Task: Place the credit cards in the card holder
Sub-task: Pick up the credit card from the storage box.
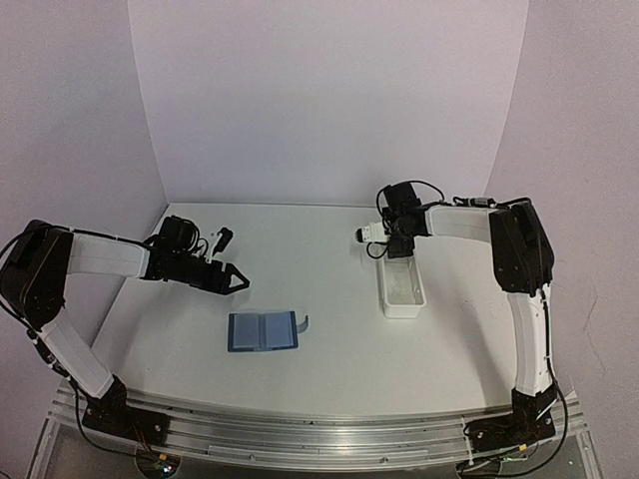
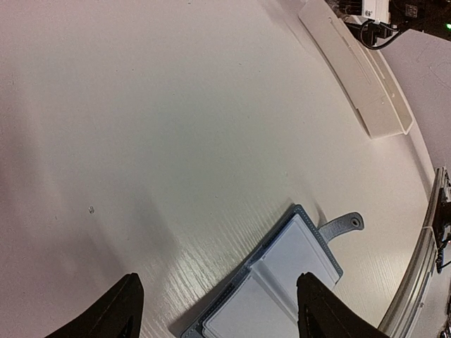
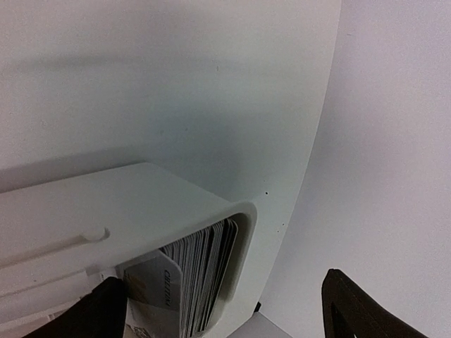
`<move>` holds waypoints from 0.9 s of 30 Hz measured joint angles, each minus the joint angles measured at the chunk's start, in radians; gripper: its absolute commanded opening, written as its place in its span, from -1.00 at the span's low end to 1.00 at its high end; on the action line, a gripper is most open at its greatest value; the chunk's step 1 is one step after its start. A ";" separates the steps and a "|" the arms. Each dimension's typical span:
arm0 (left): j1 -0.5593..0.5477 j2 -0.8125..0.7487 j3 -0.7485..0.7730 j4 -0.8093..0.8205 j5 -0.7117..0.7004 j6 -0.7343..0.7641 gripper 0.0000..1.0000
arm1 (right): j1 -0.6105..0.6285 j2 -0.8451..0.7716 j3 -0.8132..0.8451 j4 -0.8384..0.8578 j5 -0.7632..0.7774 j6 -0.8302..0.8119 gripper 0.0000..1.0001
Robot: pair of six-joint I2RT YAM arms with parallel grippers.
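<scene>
Meanwhile, both sets of jaws gape wide

Spread apart and holding nothing, the jaws of the left gripper (image 2: pixel 217 285) hang over the table (image 2: pixel 141 127). In the left wrist view the open card holder (image 2: pixel 282 282) lies flat between the fingertips and toward 5 o'clock. Its pale inside faces up and its snap tab (image 2: pixel 343 225) sticks out between 1 and 2 o'clock. The right gripper (image 3: pixel 222 282) is likewise splayed wide and grips nothing. Its wrist camera alone shows the credit cards (image 3: pixel 201 271), a stack on edge packed into the rounded end of the white tray (image 3: pixel 141 204). One finger (image 3: pixel 99 313) sits close beside the nearest card, contact impossible to judge, and the other finger (image 3: pixel 359 306) is beyond the tray's end. Only the top view sets the scene whole. It shows the left gripper at 11 o'clock of the card holder and the tray well apart between 2 and 3 o'clock. The right gripper is over the tray's far end.
</scene>
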 measured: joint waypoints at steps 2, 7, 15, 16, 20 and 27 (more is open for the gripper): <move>0.000 0.000 0.000 0.000 0.000 0.000 0.48 | 0.000 0.000 0.001 0.001 0.000 0.004 0.76; 0.000 0.000 -0.001 0.001 0.001 0.000 0.48 | 0.000 0.000 0.001 -0.001 -0.002 0.017 0.24; 0.000 0.000 -0.002 0.000 0.003 -0.001 0.48 | 0.000 0.000 0.001 -0.007 -0.012 0.051 -0.23; 0.000 0.000 -0.002 0.000 0.004 -0.001 0.48 | 0.000 0.000 0.001 -0.010 -0.015 0.054 -0.29; 0.000 0.000 -0.002 0.000 0.007 -0.001 0.48 | 0.000 0.000 0.001 -0.028 -0.026 0.068 -0.57; 0.000 -0.001 -0.003 0.000 0.014 -0.001 0.48 | 0.002 -0.008 0.003 -0.083 -0.052 0.109 -0.91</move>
